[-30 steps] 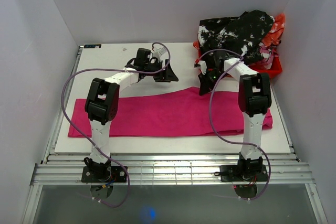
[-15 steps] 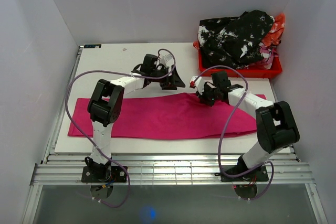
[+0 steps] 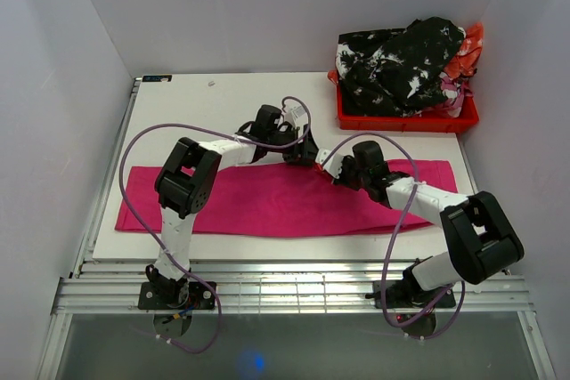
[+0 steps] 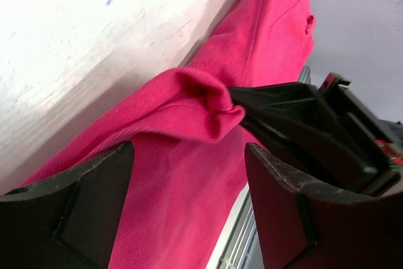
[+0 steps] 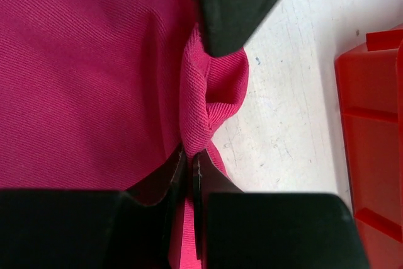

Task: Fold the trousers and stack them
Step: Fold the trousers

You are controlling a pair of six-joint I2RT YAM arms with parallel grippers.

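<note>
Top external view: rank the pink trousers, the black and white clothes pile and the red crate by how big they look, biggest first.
1. trousers, by far the largest.
2. black and white clothes pile.
3. red crate, mostly hidden under the pile, so its rank against the pile is unsure.

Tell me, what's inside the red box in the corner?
The red crate holds a heap of clothes: a black-and-white patterned cloth on top, with an orange-red cloth at its right. Whatever lies underneath is covered.
</note>
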